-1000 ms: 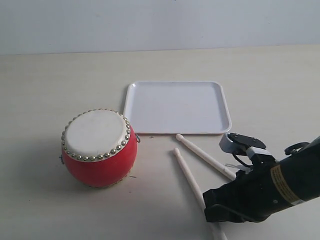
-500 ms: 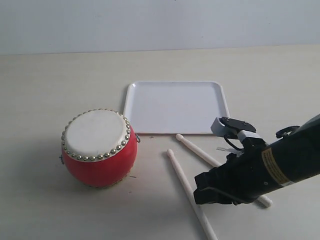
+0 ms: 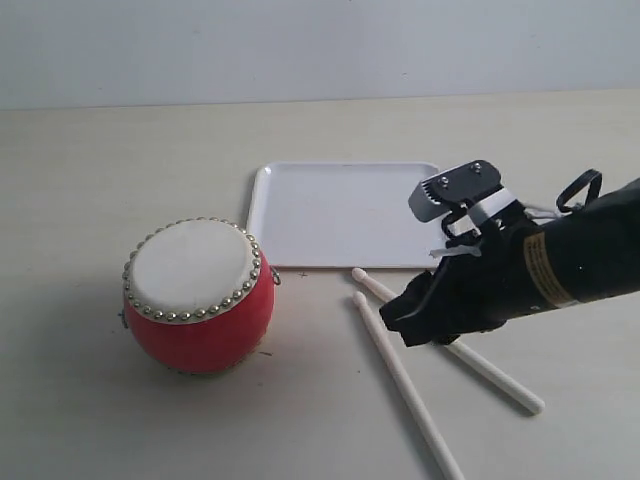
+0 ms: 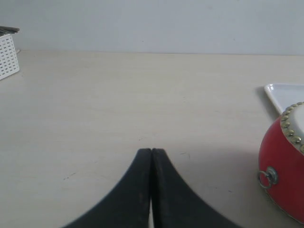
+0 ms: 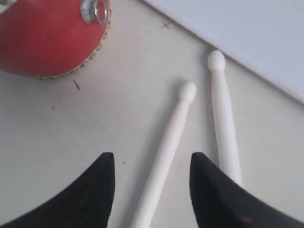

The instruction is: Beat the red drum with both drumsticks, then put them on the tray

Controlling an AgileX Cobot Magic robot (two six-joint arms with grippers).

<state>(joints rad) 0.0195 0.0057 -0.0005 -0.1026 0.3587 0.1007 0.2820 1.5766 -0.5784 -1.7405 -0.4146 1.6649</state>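
Note:
The red drum point(image 3: 198, 297) with its cream studded top stands on the table at the left, also in the left wrist view point(image 4: 284, 168) and the right wrist view point(image 5: 50, 37). Two pale drumsticks lie on the table in front of the white tray point(image 3: 345, 212): one point(image 3: 405, 383) nearer the drum, the other point(image 3: 490, 370) partly under my right arm. My right gripper point(image 5: 152, 159) is open above them, and the nearer stick point(image 5: 166, 154) runs between its fingers while the other stick point(image 5: 224, 118) lies just outside. My left gripper point(image 4: 151, 152) is shut and empty, away from the drum.
A white mesh basket point(image 4: 7, 54) shows at the far edge in the left wrist view. The tray's corner point(image 4: 285, 95) sits behind the drum there. Bare table surrounds the drum.
My right arm has risen and moved back toward the tray, uncovering more of both sticks. The nearer stick has shifted slightly on the table.

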